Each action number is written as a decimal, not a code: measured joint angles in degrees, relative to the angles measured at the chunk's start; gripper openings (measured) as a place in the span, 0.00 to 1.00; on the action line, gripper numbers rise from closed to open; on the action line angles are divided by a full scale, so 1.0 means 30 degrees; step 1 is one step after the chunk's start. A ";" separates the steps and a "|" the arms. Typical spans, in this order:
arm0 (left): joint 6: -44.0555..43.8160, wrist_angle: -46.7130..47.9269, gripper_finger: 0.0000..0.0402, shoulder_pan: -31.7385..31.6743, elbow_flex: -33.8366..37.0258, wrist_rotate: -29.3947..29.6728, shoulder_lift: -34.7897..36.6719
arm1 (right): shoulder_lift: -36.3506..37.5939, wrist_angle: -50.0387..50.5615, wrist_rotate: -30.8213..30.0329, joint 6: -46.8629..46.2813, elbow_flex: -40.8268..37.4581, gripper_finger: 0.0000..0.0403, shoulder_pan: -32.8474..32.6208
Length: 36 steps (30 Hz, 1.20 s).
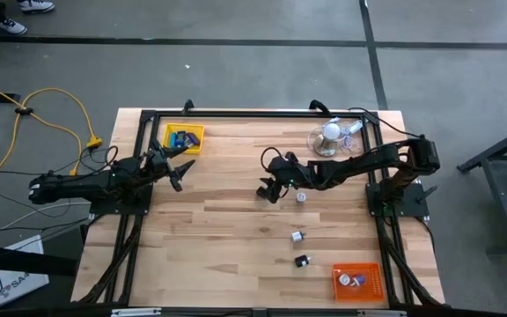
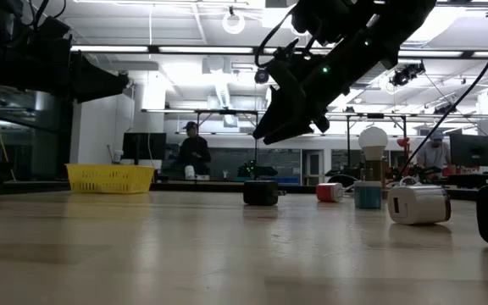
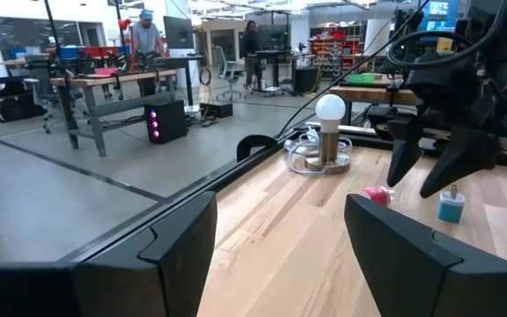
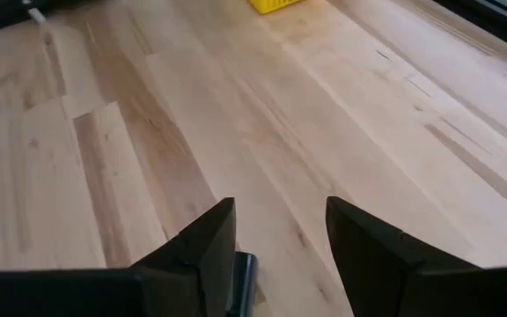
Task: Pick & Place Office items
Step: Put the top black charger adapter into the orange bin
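Midair, right pincer [image 1: 268, 191] parted — empty, left pincer [image 1: 180, 173] wide.

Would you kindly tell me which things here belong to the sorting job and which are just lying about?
Job:
- small pieces loose on the table
- blue pieces in the yellow tray
- pieces in the orange tray

Lying about:
- white bulb on its stand
- yellow cable on the floor

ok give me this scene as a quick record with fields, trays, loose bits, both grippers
yellow tray: far left of table, blue pieces inside
orange tray: near right corner, small pieces inside
loose bits on wood: white piece, silver-white piece, black piece
left gripper: open, empty, beside the yellow tray
right gripper: open, above mid-table, nothing seen between fingers
white bulb: far right, on a stand
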<state>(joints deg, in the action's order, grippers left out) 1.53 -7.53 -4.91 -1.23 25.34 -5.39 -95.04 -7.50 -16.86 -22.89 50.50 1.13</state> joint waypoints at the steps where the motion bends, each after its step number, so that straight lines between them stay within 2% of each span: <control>1: 0.0005 0.0000 0.60 0.0000 0.0000 0.0000 -0.0006 | -0.0006 0.0059 -0.0057 -0.0006 0.0001 0.41 -0.0037; 9: 0.0005 -0.0007 0.60 0.0000 0.0000 -0.0015 -0.0006 | -0.1475 -0.0419 -0.0930 -0.0259 0.0433 0.41 -0.1112; 12: 0.0005 -0.0022 0.60 0.0000 0.0000 -0.0015 0.0001 | -0.1818 0.1780 -0.1115 -0.0873 0.1251 0.41 -0.1527; 14: 0.0005 -0.0036 0.60 0.0000 0.0000 -0.0015 -0.0006 | -0.2307 0.2735 -0.1808 -0.1255 0.2725 0.41 -0.1989; 17: 0.0005 -0.0144 0.60 0.0000 0.0000 -0.0015 0.0001 | -0.2800 0.6414 -0.2605 -0.1943 0.4706 0.41 -0.2546; 21: 0.0005 -0.0136 0.60 0.0000 0.0000 -0.0015 0.0001 | -0.4053 0.8854 -0.3424 -0.2085 0.7031 0.41 -0.3061; 23: 0.0005 -0.0124 0.60 0.0000 0.0000 -0.0015 -0.0006 | -0.4457 0.9695 -0.3064 -0.2961 0.7892 0.41 -0.3003; 28: 0.0010 -0.0115 0.60 0.0000 0.0000 -0.0015 -0.0006 | -0.5078 1.2939 -0.0618 -0.6101 0.9243 0.41 -0.2242; 36: 0.0005 -0.0109 0.60 0.0000 0.0000 -0.0015 -0.0006 | -0.5034 1.3022 -0.0110 -0.4907 0.9224 0.41 -0.1830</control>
<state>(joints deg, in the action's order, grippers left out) 1.54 -7.86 -4.91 -1.23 25.30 -5.41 -110.15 31.57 -17.19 -37.62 78.17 -4.36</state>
